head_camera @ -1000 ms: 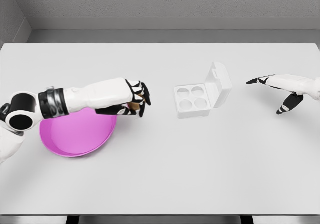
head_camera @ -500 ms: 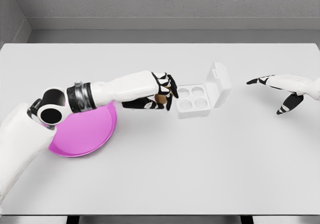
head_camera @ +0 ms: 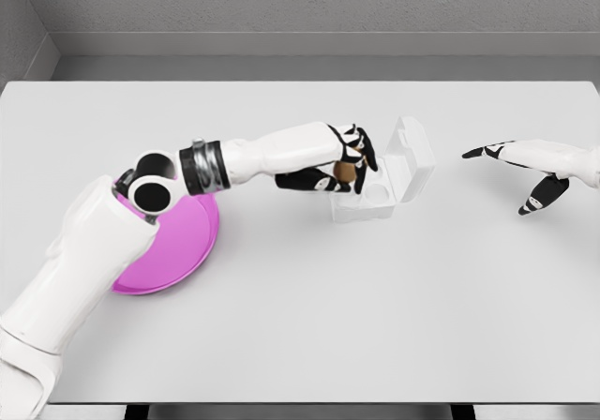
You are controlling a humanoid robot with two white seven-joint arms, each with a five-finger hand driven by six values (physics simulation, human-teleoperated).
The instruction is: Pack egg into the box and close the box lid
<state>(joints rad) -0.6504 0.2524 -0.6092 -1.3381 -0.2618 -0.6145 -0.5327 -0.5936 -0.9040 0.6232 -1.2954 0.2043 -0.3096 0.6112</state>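
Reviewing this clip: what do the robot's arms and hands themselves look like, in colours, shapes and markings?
Both arms are smooth white shells. The left arm has a silver-grey ribbed band with black rings, and a round black-and-white joint. The left hand and right hand are white with black finger segments. No cables show.

The left hand (head_camera: 343, 160) covers most of the brown egg (head_camera: 346, 171) and the left cups of the egg box (head_camera: 380, 181), the left arm hides part of the pink plate (head_camera: 178, 247), and the right forearm runs off the right edge.

Head camera looks steeply down over the table (head_camera: 309, 317).
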